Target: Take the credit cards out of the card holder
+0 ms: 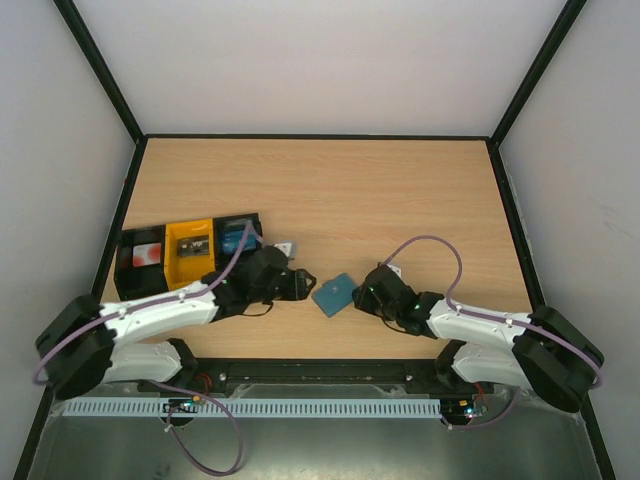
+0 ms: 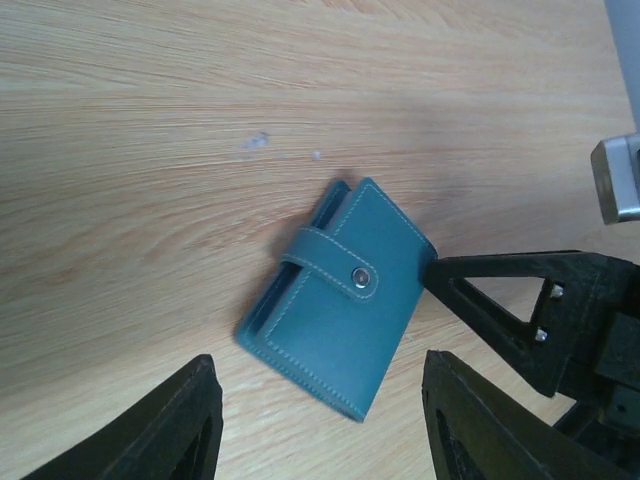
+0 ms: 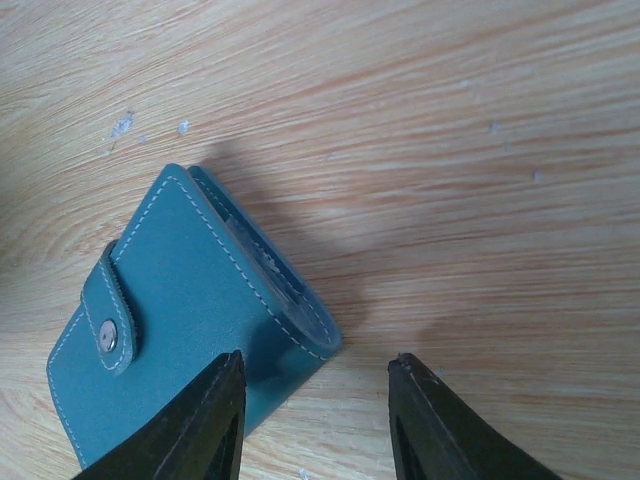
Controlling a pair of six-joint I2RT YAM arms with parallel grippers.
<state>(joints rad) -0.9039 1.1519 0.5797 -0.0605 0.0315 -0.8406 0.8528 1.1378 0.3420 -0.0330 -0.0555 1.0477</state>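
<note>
The card holder [image 1: 333,293] is a teal wallet lying flat on the wooden table between my two arms, closed, with its tab snapped down. In the left wrist view the card holder [image 2: 335,300] lies just beyond my open left gripper [image 2: 320,358], and the right gripper's black finger [image 2: 500,295] touches or nearly touches its far edge. In the right wrist view the card holder [image 3: 170,320] lies at the lower left, with card edges [image 3: 272,278] showing in its open side. My right gripper [image 3: 318,357] is open and empty, its left finger over the holder's corner.
A row of black and yellow trays [image 1: 190,252] holding small items stands at the left behind my left arm. A small grey-white part of my left gripper shows beside the trays. Black frame rails border the table.
</note>
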